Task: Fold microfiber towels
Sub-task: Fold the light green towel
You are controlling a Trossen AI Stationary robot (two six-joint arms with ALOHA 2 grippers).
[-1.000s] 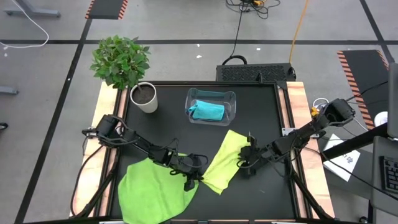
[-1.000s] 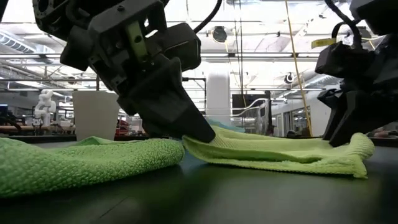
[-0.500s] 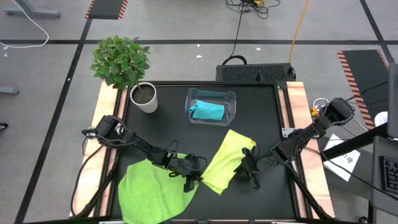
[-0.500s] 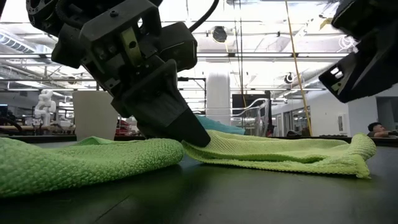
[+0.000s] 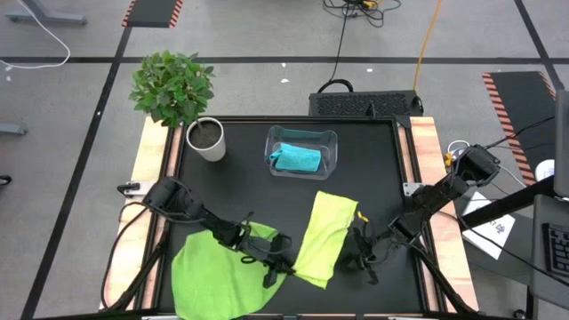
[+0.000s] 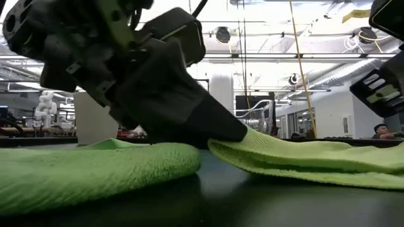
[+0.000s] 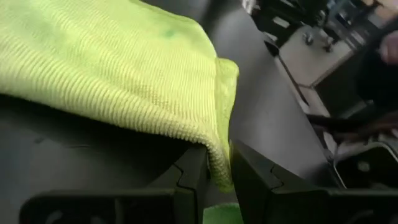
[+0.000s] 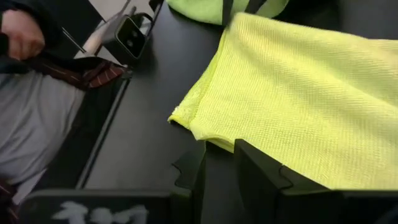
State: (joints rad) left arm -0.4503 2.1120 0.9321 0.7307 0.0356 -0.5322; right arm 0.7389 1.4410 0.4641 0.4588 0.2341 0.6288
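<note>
A pale yellow-green towel lies on the black table, right of centre. My left gripper is shut on its near-left corner. A bright green towel lies spread at the near left, under my left arm. My right gripper hovers just off the pale towel's right edge. Its fingers stand a little apart with nothing between them, raised above the cloth in the low view. A turquoise towel rests crumpled in the clear bin at the far centre. My left gripper pinches the pale yellow-green towel's corner between its two fingers; one layer or several, I cannot tell. The fingers come slanting down from the table's left. The held corner stands slightly raised, and the rest of the towel lies on the table.
A potted plant stands at the far left corner. A person sits beyond the table's edge in the right wrist view. Bare black table lies between the bin and the towels.
My left gripper has gone toward the near edge and tipped downward, keeping the pale towel's corner. My right gripper has risen off the towel's right end, moved toward the near edge and turned. The pale towel has turned about and looks narrower from above.
</note>
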